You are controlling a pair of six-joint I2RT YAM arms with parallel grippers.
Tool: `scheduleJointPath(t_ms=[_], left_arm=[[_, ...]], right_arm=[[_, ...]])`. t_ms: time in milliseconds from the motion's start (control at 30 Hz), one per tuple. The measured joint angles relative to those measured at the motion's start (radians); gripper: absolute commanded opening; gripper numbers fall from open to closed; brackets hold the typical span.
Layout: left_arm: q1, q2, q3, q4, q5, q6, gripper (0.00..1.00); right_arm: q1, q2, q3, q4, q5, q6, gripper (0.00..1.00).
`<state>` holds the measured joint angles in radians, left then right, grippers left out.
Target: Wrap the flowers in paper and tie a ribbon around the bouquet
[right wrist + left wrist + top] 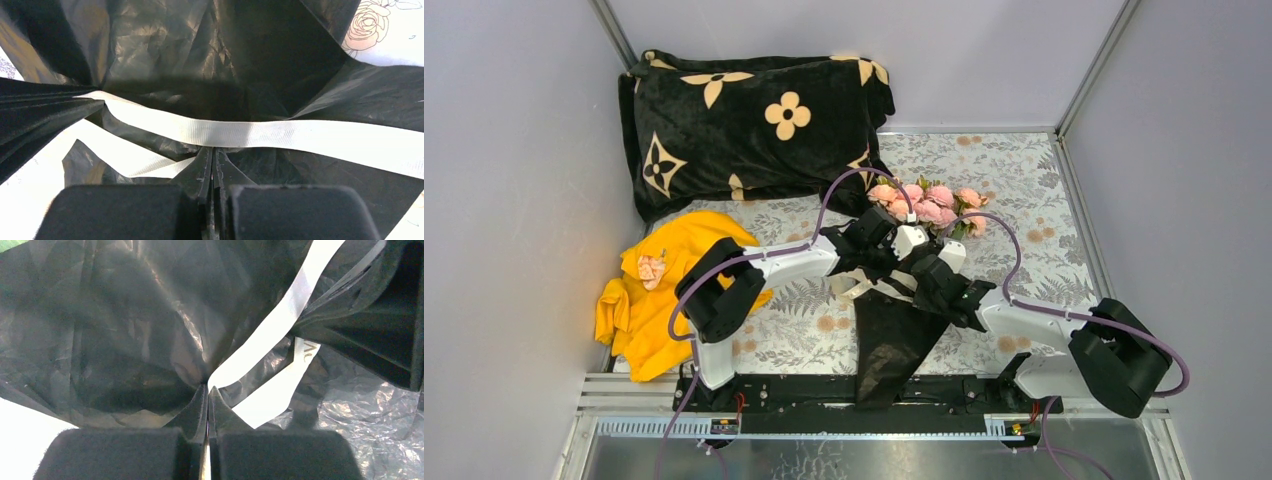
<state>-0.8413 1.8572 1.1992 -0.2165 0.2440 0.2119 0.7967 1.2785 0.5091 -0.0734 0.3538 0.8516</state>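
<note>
The bouquet (902, 300) lies at the middle of the table (1024, 180), its pink flowers (929, 205) at the far end and the black paper (889, 345) tapering toward the near edge. Both arms meet over its waist. The left gripper (207, 390) is pinched together on the ribbon (280, 315). The right gripper (212, 152) is likewise closed, on another strand.

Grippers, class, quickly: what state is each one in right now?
Left gripper: closed, pinching the ribbon at its tips.
Right gripper: closed, pinching another strand of the ribbon.
</note>
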Motion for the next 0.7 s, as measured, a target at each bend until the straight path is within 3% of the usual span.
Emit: scheduleJointPath(t_ms=[33, 133, 200, 467, 700], left_arm=[[0.0, -0.002, 0.002, -0.007, 0.0, 0.003, 0.25], [0.001, -0.002, 0.031, -0.069, 0.003, 0.025, 0.51], [0.009, -0.005, 0.063, -0.124, 0.005, 0.049, 0.59], [0.143, -0.092, 0.096, -0.302, 0.032, 0.16, 0.69], [0.26, -0.064, 0.021, -0.357, 0.035, 0.246, 0.68]], right_arm=[[0.0, 0.0, -0.001, 0.003, 0.0, 0.002, 0.0], [0.0, -0.001, -0.008, 0.011, 0.001, 0.002, 0.0], [-0.002, -0.003, -0.016, 0.016, 0.001, 0.002, 0.0], [-0.016, -0.008, -0.036, 0.036, -0.014, -0.009, 0.0], [-0.021, -0.008, -0.036, 0.039, -0.024, -0.026, 0.0]])
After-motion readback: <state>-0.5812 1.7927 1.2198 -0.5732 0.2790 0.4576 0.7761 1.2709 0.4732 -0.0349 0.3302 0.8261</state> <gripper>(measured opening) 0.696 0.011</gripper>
